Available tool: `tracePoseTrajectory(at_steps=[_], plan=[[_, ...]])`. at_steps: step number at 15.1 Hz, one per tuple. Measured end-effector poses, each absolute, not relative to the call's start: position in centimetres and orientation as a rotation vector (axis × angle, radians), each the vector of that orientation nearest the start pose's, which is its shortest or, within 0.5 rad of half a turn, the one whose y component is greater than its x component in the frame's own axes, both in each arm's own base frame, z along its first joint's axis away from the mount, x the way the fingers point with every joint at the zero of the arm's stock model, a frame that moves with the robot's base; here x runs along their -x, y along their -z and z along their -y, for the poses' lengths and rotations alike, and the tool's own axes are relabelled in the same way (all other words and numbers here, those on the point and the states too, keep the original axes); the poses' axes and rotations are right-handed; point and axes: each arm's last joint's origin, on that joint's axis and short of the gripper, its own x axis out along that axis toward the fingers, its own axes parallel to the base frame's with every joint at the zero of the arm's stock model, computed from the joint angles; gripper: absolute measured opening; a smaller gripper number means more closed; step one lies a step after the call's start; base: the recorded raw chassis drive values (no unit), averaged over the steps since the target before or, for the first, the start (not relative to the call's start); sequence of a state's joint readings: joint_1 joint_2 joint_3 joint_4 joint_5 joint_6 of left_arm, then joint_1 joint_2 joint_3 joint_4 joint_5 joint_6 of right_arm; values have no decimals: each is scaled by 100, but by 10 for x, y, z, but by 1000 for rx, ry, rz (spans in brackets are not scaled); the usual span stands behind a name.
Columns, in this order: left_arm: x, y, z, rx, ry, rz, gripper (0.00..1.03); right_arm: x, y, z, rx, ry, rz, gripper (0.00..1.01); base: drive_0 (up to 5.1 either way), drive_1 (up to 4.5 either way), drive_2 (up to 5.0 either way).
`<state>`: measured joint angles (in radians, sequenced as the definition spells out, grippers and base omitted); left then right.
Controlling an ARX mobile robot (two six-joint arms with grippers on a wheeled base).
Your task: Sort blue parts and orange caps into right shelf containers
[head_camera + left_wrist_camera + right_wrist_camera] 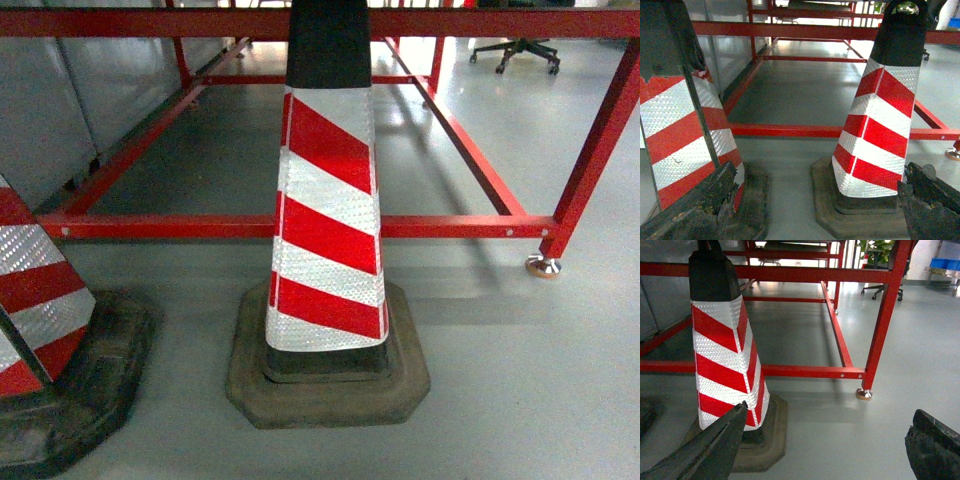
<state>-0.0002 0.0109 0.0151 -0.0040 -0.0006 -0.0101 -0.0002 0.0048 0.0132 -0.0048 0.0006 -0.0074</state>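
Red-and-white striped traffic cones (328, 230) are faced before a red-framed table (300, 226); left gripper (815, 210) and right gripper (825, 450) are held released, empty. Blue crates on a shelf are visible in the far background on the right; the base should be turned towards them first

Two striped cones (328, 230) (35, 320) stand before a red-framed table (300, 226).
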Motion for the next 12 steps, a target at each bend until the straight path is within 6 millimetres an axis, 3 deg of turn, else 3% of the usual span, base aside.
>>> tracePoseTrajectory(at_steps=[12], plan=[[-97,-167,0,10,0,-2,98,-97,-167,0,7,0,5,98,0,0,0]])
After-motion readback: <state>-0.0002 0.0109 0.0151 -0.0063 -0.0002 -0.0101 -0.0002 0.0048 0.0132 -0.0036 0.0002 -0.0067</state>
